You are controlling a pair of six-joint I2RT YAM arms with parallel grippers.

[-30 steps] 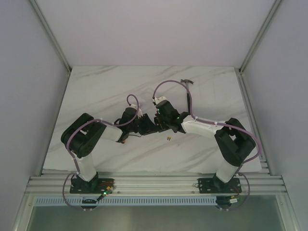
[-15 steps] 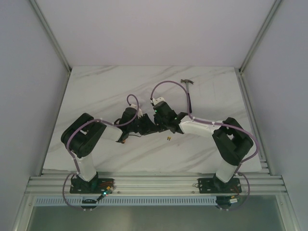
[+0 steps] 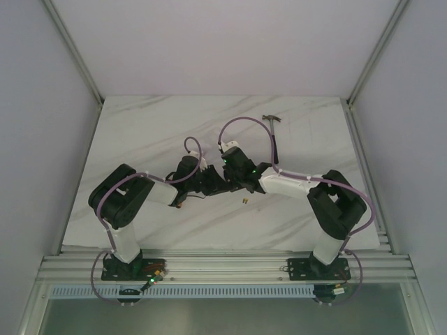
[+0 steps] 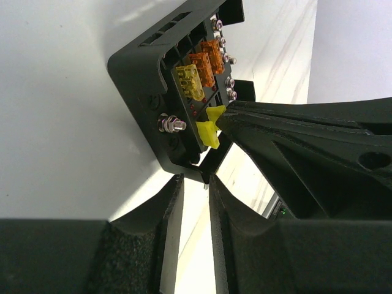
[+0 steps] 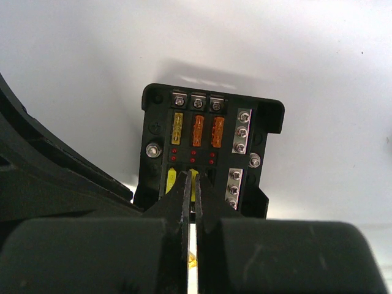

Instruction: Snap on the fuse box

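fuse box [image 5: 160,131]: near row partly hidden behind right gripper [image 5: 191,176]
left gripper [image 4: 196,181]: hold on box corner unclear
yellow speck [image 3: 244,202]: too small to name

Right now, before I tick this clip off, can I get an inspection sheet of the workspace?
Surface: white marbled table.
Job's things: black box, open, lid not seen; one yellow and two orange fuses in the far row, two yellow fuses in the near row.
Clutter: loose fuse by the arms; hammer at the far side.
Grippers: left gripper jaws part open at the box's corner; right gripper jaws shut, tips against a yellow fuse in the box.
Cables: purple cables loop above both wrists.
Surroundings: plain walls, aluminium frame.
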